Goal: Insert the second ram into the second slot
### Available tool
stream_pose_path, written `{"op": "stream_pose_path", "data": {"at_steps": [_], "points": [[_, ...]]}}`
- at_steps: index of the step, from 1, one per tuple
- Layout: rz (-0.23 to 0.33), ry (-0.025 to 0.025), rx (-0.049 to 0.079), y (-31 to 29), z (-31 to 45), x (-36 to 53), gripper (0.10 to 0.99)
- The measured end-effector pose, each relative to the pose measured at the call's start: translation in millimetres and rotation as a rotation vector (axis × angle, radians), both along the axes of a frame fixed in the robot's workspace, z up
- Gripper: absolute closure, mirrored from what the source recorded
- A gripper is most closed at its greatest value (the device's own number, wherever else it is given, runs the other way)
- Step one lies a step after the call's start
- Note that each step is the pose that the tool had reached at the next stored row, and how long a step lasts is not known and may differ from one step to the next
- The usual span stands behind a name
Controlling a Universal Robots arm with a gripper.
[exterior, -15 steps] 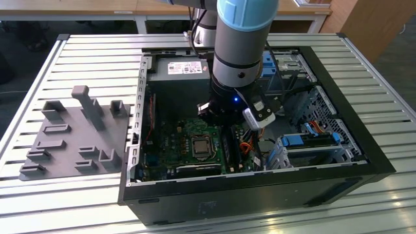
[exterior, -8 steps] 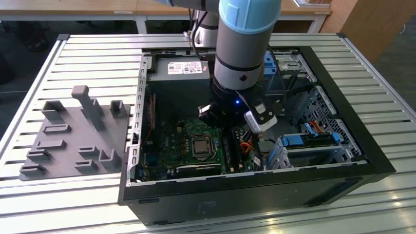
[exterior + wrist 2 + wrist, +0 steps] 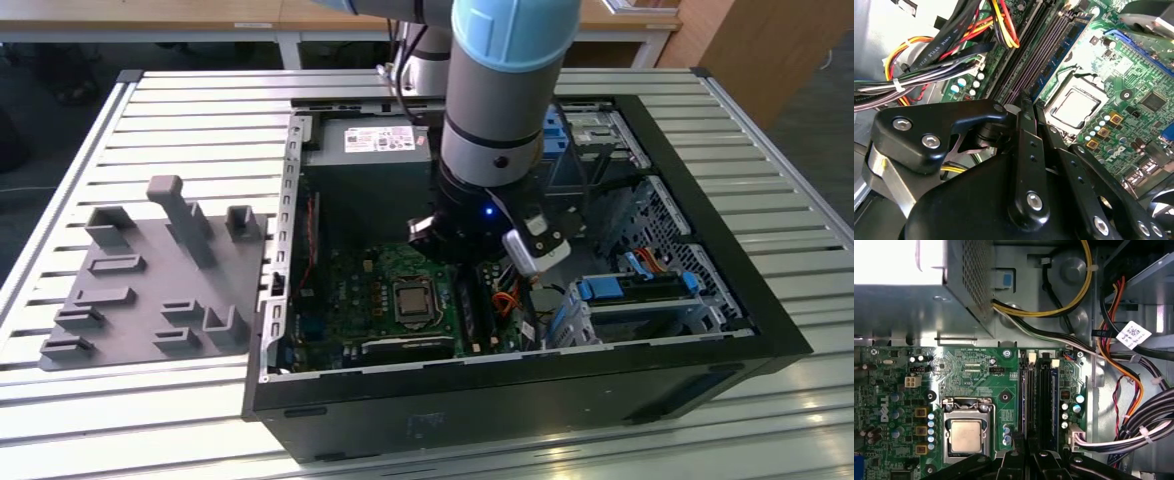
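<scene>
Landmark: CPU socket (image 3: 966, 436) on the green motherboard (image 3: 974, 377), inside the open computer case (image 3: 694, 330); we place everything else by it.
Gripper: gripper (image 3: 1029, 462) hangs low over the board just beside the CPU socket, above the middle of the memory slots (image 3: 1036, 395).
Tool state: in both wrist views we see the black fingers (image 3: 1026, 150) drawn close together; we judge them closed on nothing, with no stick between them.
Second ram: not held in the fingers; we cannot tell whether it touches a slot.
Slots: a blue stick (image 3: 1053, 400) already stands in the slot farthest from the socket.
Progress: we judge no stick is being carried; seating is not yet visible.
Bystanders: cable bundle (image 3: 1149, 425) lies beyond the slots, away from the socket.
</scene>
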State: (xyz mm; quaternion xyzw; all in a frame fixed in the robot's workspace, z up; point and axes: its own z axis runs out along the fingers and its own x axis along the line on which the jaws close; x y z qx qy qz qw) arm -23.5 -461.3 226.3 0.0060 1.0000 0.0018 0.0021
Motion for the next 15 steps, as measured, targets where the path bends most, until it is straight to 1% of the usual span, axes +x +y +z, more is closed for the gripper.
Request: {"op": "stream_pose_path", "data": {"at_steps": [8,15], "points": [[-0.016,0.0007,0.0,-0.1,-1.5,5.6,0.949],[-0.016,0.0008,0.0,-0.1,-4.8,5.8,0.949]]}}
